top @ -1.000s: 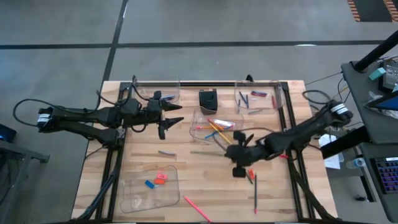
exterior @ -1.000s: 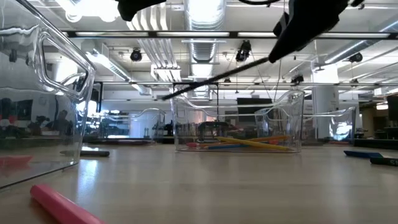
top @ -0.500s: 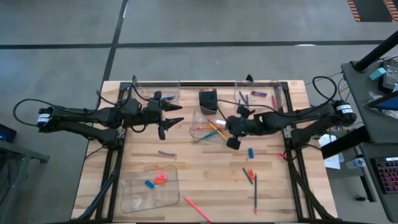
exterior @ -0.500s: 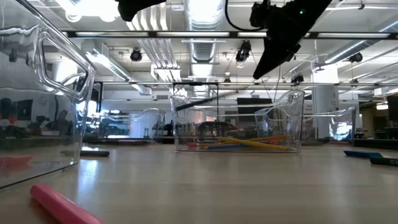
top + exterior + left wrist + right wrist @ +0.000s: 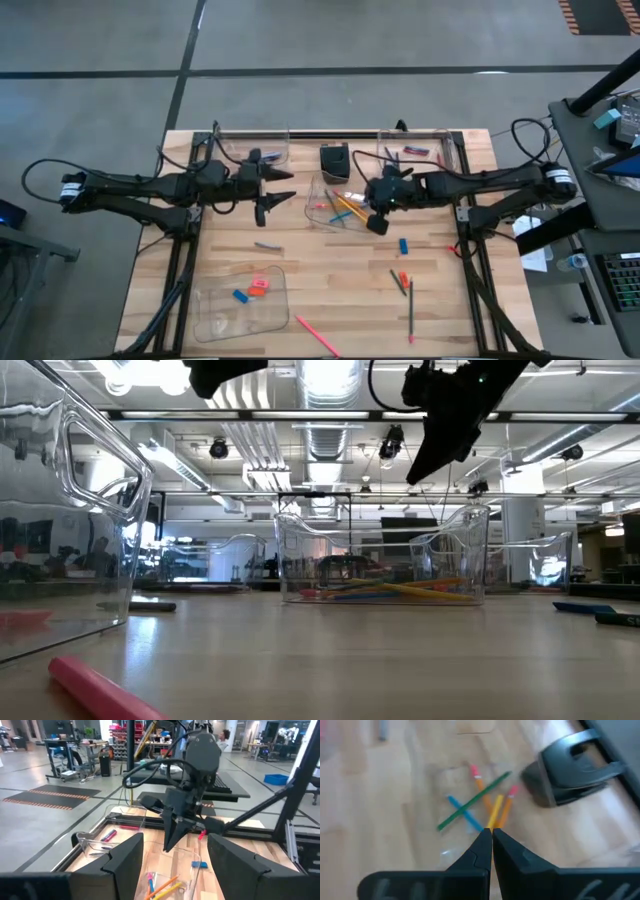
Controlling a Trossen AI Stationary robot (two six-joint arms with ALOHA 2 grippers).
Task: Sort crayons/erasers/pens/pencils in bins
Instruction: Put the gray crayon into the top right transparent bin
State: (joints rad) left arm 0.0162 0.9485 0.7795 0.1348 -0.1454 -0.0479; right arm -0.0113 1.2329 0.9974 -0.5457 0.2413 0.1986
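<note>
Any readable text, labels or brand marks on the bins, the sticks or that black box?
None can be read.
Bins: clear plastic, no label visible.
Pencils: no print legible.
Black box: no marking visible.
Background room in the left wrist view: any signs are too small to read.

Wood, clear plastic and matt black, that's what I'm looking at.

My table (image 5: 330, 280) is pale planked wood, smooth, with a soft sheen at table height. The bins (image 5: 240, 300) are clear glossy plastic, and I'm catching the ceiling lights bright on their walls and rims. Pencils (image 5: 475, 800) in the middle bin look painted and smooth. A pink stick (image 5: 100, 688) up close reads matt, waxy. The black box (image 5: 575, 767) is hard plastic with a dull satin shine. Both my grippers, left (image 5: 268, 190) and right (image 5: 491, 837), show matt black plastic fingers, faintly grainy.
</note>
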